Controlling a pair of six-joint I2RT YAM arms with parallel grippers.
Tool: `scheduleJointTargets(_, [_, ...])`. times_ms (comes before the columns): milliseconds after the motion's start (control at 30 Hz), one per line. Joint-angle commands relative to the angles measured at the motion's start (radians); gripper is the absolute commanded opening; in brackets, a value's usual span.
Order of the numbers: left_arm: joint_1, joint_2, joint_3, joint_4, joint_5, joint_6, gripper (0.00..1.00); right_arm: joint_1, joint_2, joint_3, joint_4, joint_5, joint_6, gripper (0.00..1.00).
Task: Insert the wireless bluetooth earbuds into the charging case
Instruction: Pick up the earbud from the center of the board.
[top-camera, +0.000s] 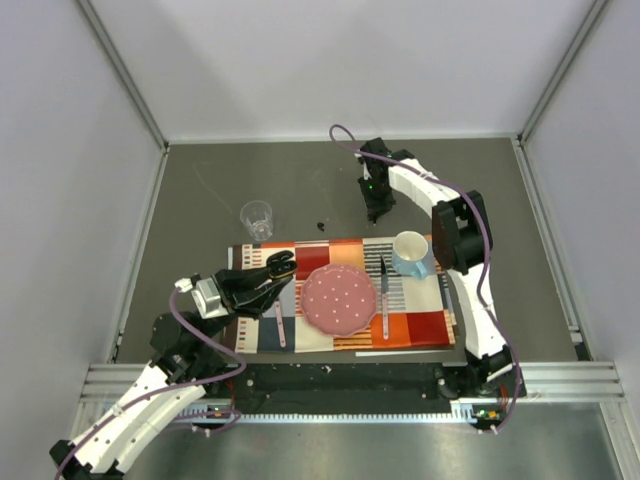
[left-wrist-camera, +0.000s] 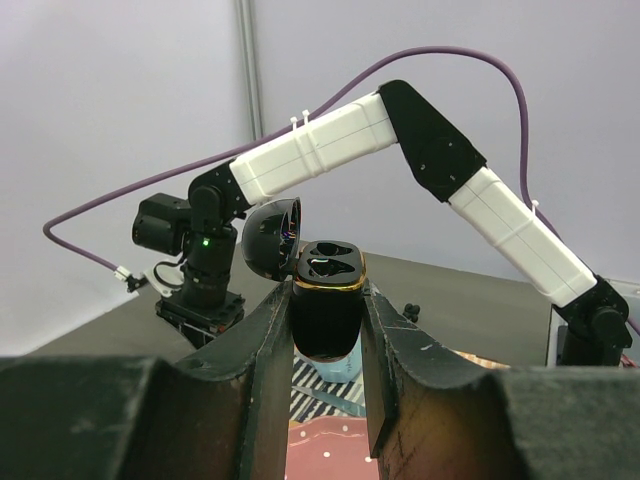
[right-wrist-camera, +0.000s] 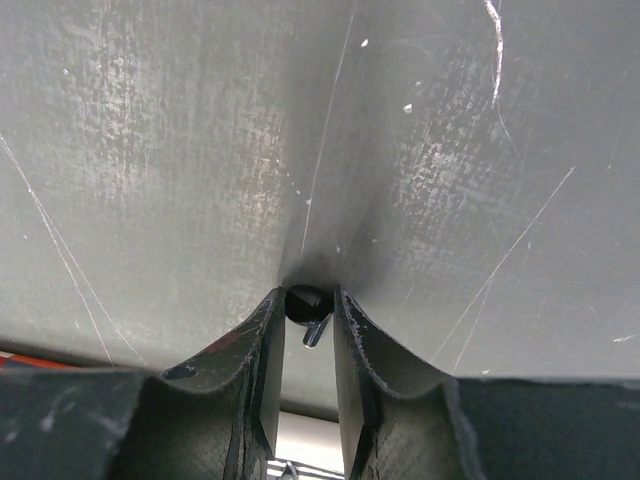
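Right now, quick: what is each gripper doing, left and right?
Left gripper: shut on the charging case, whose lid is open.
Right gripper: shut on one earbud at its fingertips.

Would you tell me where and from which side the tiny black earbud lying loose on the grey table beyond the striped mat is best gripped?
Take the tiny black earbud from straight above, probably across its body: it lies low on the bare grey table, apart from the clear plastic cup. Its stem direction is too small to tell.
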Motion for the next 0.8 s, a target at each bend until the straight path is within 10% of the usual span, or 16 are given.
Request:
scheduleJointTargets(0, [0.002, 0.005, 0.021, 0.045, -0.013, -0.01, 0.0, 0.001, 0.034, 0.031, -0.001, -0.012, -0.001, 0.23])
scheduleJointTargets(467, [0.002, 0.013, 0.017, 0.053, -0.013, -0.014, 0.0, 0.004, -0.054, 0.025, 0.009, 0.027, -0.001, 0.0])
scheduleJointTargets(767, [0.002, 0.031, 0.009, 0.103, -0.033, -0.016, 0.0, 0.104, -0.412, -0.255, 0.276, 0.128, 0.03, 0.0])
